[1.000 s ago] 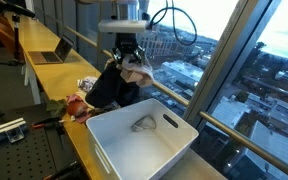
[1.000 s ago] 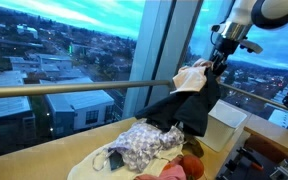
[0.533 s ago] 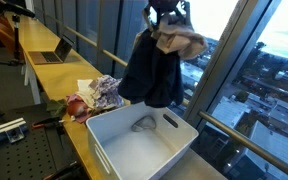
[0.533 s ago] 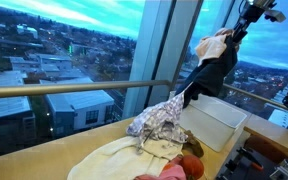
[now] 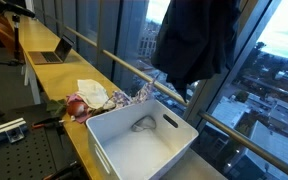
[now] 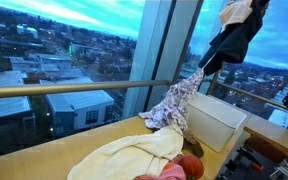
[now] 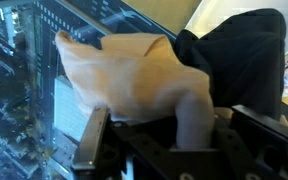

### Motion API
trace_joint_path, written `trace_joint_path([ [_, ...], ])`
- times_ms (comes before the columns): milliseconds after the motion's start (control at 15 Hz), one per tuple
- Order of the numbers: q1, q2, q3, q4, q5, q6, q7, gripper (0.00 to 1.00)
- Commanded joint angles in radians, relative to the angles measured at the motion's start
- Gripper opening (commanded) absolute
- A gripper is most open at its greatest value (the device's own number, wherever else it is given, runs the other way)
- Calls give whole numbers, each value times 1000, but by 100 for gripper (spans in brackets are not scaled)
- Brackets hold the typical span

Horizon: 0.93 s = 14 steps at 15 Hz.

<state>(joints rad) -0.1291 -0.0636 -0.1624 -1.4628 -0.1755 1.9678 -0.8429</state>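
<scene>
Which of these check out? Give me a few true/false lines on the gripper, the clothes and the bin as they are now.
1. The gripper is shut on a dark garment and a beige cloth. True.
2. The dark garment lies folded inside the white bin. False: it hangs in the air from the gripper, above the bin.
3. A small grey item lies in the white bin. True.
4. The laptop stands right beside the bin. False: it sits partway along the table, well away from the bin.
5. A patterned cloth trails down below the dark garment. True.
</scene>
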Motion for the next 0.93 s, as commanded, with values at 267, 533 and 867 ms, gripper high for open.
trace_joint_path([
  [267, -52, 146, -56, 281, 89, -171, -137, 0],
  [533, -74, 179, -53, 193, 112, -158, -155, 0],
  [867, -72, 177, -41, -23, 115, -116, -144, 0],
])
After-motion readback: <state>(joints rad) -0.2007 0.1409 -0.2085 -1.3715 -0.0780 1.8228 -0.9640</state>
